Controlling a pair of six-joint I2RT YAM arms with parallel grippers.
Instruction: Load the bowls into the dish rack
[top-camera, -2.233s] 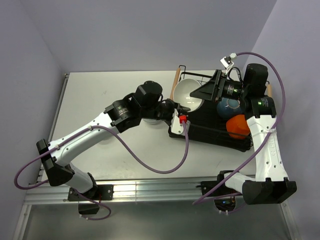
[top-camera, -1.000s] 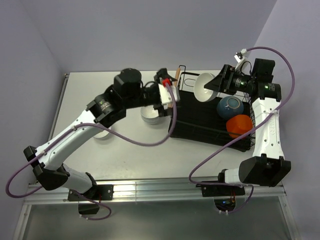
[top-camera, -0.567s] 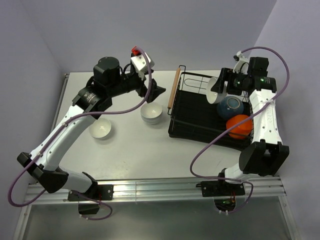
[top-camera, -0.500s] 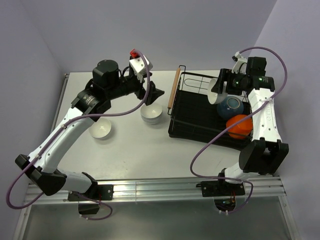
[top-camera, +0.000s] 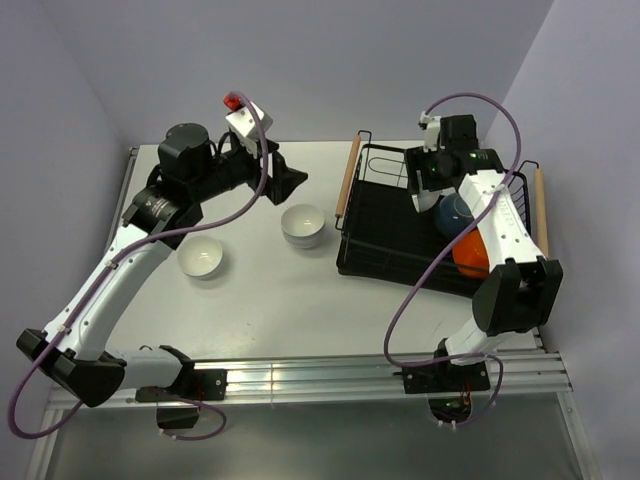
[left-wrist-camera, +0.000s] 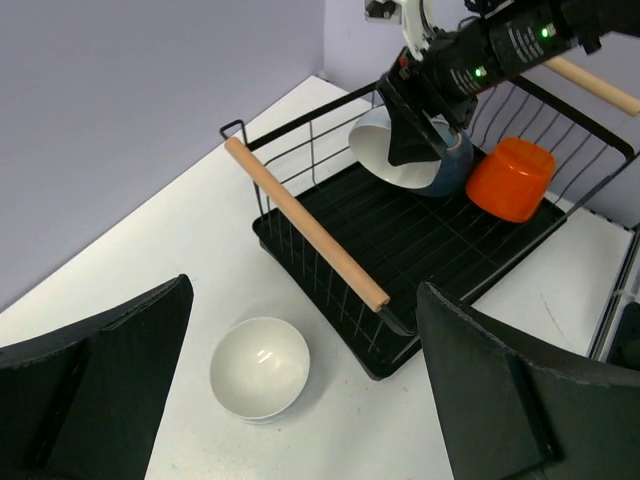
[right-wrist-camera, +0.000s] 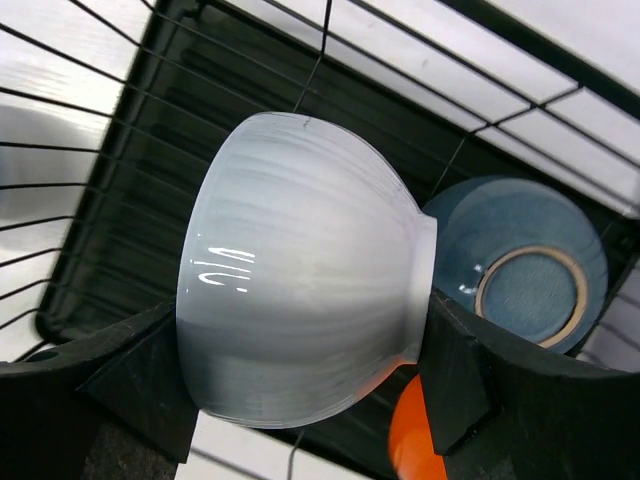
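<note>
The white bowl (right-wrist-camera: 300, 270) is up in the air over the far end of the rack (top-camera: 385, 230), tipped on its side. The right hand (right-wrist-camera: 300, 380) is clamped across it, one finger on each flank. My guess is it's tilted so it can go in on edge instead of sitting flat. From overhead, the blue bowl (right-wrist-camera: 530, 270) is at about its 4 o'clock, lying on its side in the rack with its foot ring toward the wrist camera. I can't tell if the two are touching. The orange bowl (left-wrist-camera: 512, 178) is at roughly 5 o'clock from the blue one, so it looks like a row is forming along that side. Out on the bench (top-camera: 260, 300), at the rack's 9 o'clock, a second white bowl (top-camera: 303, 224) and a third white bowl (top-camera: 200, 258) sit upright, not loaded yet. The left hand (top-camera: 292, 180) hangs above them, fingers wide apart and holding nothing, probably parked there for the next pick. The tricky bit is probably lowering the white bowl without bumping the blue one.
</note>
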